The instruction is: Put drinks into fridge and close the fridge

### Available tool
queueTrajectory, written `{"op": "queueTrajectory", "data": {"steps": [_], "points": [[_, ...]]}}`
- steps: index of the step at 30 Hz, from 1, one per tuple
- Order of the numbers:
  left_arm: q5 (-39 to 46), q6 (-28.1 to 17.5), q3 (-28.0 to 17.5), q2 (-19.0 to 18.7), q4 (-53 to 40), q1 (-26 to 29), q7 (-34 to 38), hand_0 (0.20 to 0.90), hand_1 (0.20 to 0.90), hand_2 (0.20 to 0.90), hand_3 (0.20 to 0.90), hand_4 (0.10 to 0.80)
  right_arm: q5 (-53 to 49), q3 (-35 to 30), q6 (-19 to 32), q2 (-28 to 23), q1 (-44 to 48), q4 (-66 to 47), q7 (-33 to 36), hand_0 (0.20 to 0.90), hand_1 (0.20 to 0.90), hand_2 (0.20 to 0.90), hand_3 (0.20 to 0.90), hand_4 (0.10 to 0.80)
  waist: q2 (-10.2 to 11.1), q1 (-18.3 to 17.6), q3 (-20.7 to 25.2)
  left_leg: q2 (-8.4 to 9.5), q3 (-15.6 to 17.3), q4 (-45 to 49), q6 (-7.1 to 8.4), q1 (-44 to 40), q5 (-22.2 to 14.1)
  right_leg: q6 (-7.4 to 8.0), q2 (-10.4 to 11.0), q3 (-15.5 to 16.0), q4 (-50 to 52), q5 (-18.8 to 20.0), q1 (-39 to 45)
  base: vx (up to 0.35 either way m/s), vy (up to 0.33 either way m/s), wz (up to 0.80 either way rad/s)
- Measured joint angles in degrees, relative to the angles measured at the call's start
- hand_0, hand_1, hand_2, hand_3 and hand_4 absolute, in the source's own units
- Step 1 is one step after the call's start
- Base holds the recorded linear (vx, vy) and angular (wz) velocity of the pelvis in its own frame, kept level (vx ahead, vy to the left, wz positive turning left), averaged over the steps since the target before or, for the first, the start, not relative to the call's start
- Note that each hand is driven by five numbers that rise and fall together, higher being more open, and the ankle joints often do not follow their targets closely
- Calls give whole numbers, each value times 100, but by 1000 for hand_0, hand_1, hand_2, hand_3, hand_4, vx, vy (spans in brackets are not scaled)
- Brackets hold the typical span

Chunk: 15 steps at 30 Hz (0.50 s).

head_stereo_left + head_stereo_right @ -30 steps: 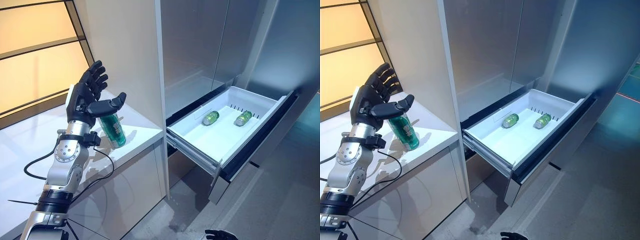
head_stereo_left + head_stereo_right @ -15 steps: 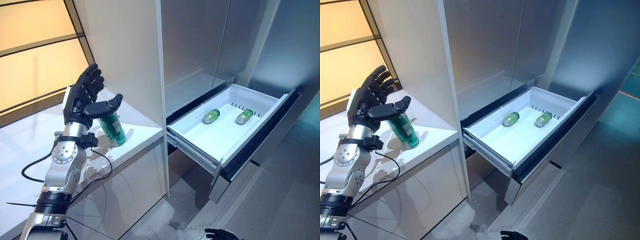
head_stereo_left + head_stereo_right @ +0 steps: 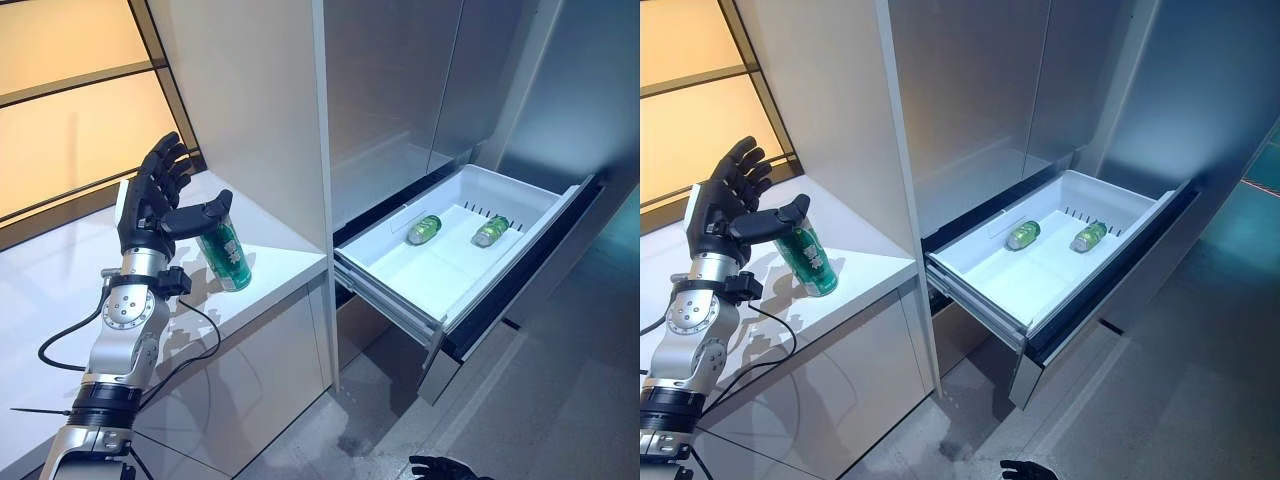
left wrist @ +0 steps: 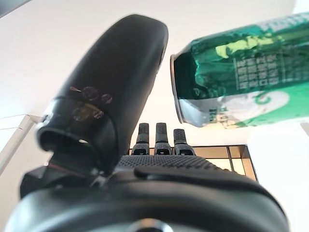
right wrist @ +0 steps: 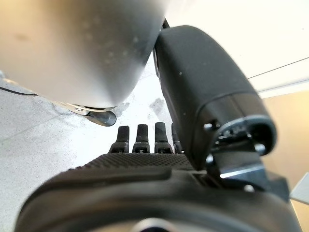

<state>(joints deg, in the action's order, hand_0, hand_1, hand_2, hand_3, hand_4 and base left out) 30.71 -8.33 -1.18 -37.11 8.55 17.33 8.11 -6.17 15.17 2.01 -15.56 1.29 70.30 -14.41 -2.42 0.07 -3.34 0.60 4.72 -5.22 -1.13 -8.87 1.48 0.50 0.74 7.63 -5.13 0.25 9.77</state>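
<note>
A green can (image 3: 227, 256) stands on the white counter (image 3: 60, 280) beside the fridge; it also shows in the right eye view (image 3: 808, 261) and close up in the left wrist view (image 4: 241, 77). My left hand (image 3: 155, 200) is open just left of the can, fingers pointing forward and slightly up, thumb (image 4: 116, 92) reaching over its top without gripping it. The white fridge drawer (image 3: 400, 285) is pulled out, with green cans (image 3: 424, 230) lying in its far end. My right hand (image 3: 440, 468) hangs low at the bottom edge; its fingers (image 5: 145, 137) are straight.
A tall white panel (image 3: 250, 100) rises right behind the can. The steel fridge doors (image 3: 400, 80) above the drawer are shut. The drawer's dark front (image 3: 520, 290) juts out over the grey floor (image 3: 560, 400).
My left hand has drawn back to the left, away from the can. The can still stands in the same place on the counter.
</note>
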Motion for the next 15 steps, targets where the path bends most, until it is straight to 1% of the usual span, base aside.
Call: {"op": "queueTrajectory", "data": {"steps": [4,10,12,15], "points": [[14,3,0,1,0,0,-63,900,900,900,900,800,0,-4,2,2,0,-1,0,900,900,900,900,800,3,-3,-2,0,0,1,0,0,0,0,0,0,4,0,0,0,0,0],[229,166,2,4,0,-17,-527,900,900,900,900,800,1,-33,0,2,0,0,-1,900,900,900,900,800,2,-10,-3,1,0,1,0,-2,0,0,0,0,9,0,2,0,0,0],[228,271,2,4,0,-30,-534,900,900,900,900,800,2,-55,0,3,-1,0,-4,900,900,900,900,800,-3,-14,-5,1,0,1,0,-3,1,0,0,0,10,0,3,0,0,0],[212,305,1,4,0,-97,-532,900,900,900,900,800,3,-61,0,3,-1,0,-5,900,900,900,900,800,-6,-16,-7,1,0,1,0,-6,1,0,0,0,27,1,6,0,0,0]]}}
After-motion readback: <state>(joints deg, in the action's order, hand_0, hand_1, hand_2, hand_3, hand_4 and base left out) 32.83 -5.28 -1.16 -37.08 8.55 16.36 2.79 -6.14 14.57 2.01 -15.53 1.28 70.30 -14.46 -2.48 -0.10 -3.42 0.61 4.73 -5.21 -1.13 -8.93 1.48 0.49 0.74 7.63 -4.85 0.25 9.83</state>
